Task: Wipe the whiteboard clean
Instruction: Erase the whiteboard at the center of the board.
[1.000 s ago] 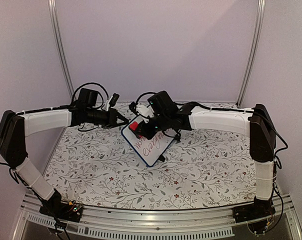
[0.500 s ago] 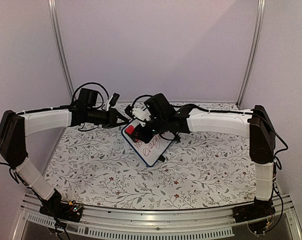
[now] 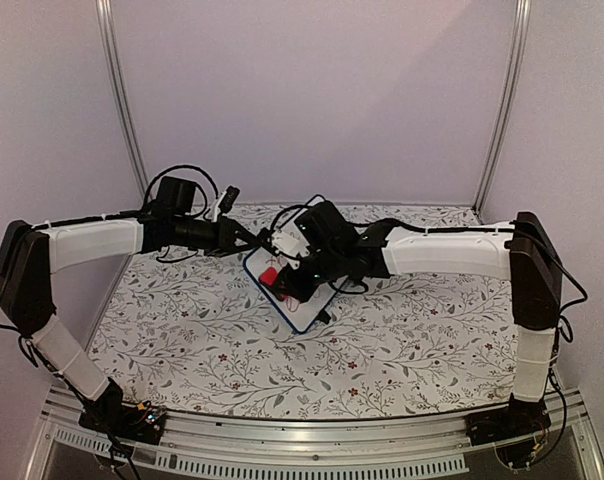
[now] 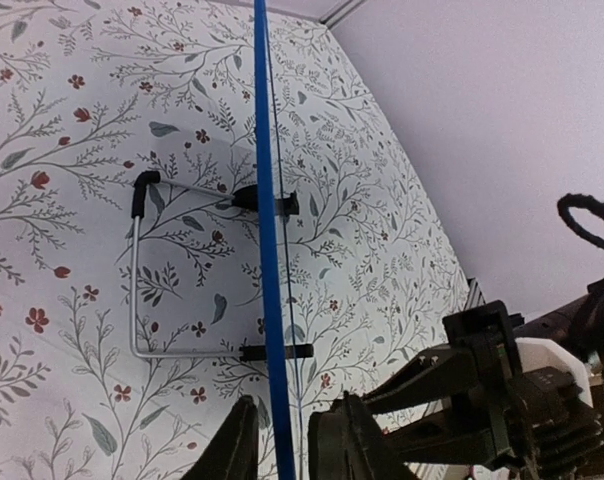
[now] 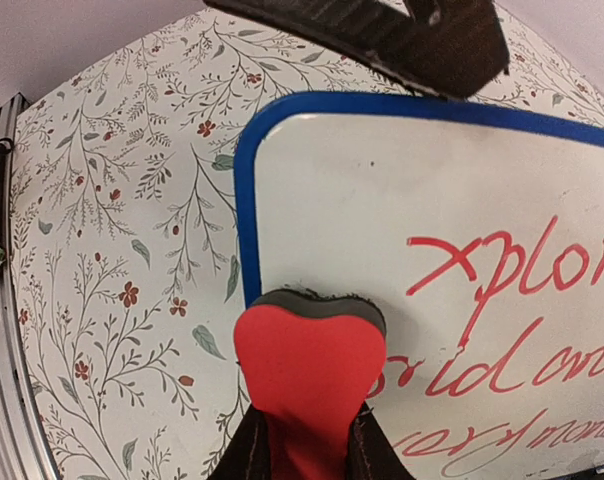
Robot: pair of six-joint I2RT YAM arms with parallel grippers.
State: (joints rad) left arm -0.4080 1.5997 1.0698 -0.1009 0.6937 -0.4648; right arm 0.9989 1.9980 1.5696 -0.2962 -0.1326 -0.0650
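Observation:
The whiteboard (image 3: 302, 306) stands tilted near the middle of the floral table, with red handwriting on it (image 5: 452, 190). In the left wrist view I see it edge-on as a thin blue frame line (image 4: 268, 200). My left gripper (image 4: 290, 442) straddles that upper edge, and its jaws stand a little apart from the frame on both sides. My right gripper (image 5: 307, 445) is shut on a red eraser (image 5: 307, 365) whose dark felt face presses on the board's left part, next to the red words. In the top view the eraser (image 3: 270, 275) sits low on the board.
A bent wire stand (image 4: 137, 290) with black clips props the board from behind. The floral tablecloth (image 3: 402, 340) covers the table. An aluminium rail (image 3: 312, 430) runs along the near edge and two upright posts (image 3: 122, 110) rise at the back corners.
My right gripper has slid the eraser down the board toward the near side. My left gripper's jaws have loosened from the board's upper edge.

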